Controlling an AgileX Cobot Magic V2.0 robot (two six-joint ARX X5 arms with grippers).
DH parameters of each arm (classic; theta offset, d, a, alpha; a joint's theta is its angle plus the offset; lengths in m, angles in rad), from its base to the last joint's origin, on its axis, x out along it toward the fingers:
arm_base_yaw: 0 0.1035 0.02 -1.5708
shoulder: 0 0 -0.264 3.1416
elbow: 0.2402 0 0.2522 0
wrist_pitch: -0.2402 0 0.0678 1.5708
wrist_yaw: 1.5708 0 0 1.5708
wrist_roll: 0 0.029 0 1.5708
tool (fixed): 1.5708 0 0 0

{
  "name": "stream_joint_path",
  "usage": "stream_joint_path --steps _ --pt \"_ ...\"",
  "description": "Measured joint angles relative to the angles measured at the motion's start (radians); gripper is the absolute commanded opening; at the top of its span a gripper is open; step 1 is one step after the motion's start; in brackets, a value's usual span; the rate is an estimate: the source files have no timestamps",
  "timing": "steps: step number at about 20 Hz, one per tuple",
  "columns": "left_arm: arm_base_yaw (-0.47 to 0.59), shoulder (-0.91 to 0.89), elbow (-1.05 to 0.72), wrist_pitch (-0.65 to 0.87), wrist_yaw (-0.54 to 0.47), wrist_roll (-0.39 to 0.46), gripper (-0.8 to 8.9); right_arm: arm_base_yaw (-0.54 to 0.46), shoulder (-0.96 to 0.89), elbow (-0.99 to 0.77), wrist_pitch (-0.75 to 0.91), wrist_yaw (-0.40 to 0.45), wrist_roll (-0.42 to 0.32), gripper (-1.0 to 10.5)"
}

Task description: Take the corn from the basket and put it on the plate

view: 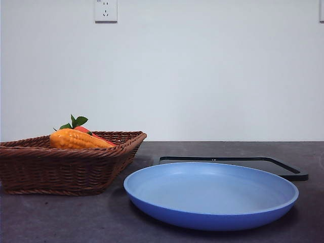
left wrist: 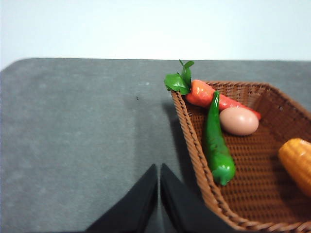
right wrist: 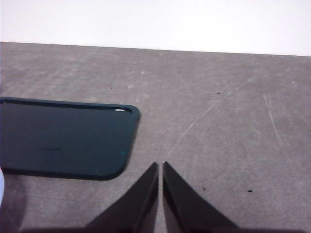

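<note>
The orange-yellow corn (view: 77, 139) lies in the brown wicker basket (view: 61, 164) at the left of the table; the left wrist view catches only its end (left wrist: 297, 162) inside the basket (left wrist: 194, 145). The light-blue plate (view: 211, 195) sits empty at the front centre-right. My left gripper (left wrist: 159, 167) is shut above bare table just outside the basket's wall. My right gripper (right wrist: 160, 165) is shut too, over bare table beside the black tray. Neither gripper shows in the front view.
In the basket with the corn lie a red-orange carrot with green leaves (left wrist: 206, 93), a green pepper (left wrist: 216, 143) and a tan egg (left wrist: 238, 121). A flat black tray (view: 233, 162) (right wrist: 63, 138) lies behind the plate. A wall stands behind the table.
</note>
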Motion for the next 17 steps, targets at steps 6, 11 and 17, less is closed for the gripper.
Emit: stream_joint_path --steps 6,11,17 --pt "0.000 0.000 0.000 0.000 0.000 -0.209 0.08 0.000 0.000 0.000 0.020 0.000 0.094 0.0" --pt "0.000 0.000 0.000 0.031 0.014 -0.378 0.07 0.000 0.000 0.005 0.064 -0.002 0.206 0.0" --pt "0.000 0.004 0.037 0.000 0.077 -0.451 0.07 0.000 0.001 0.117 0.053 -0.002 0.320 0.0"
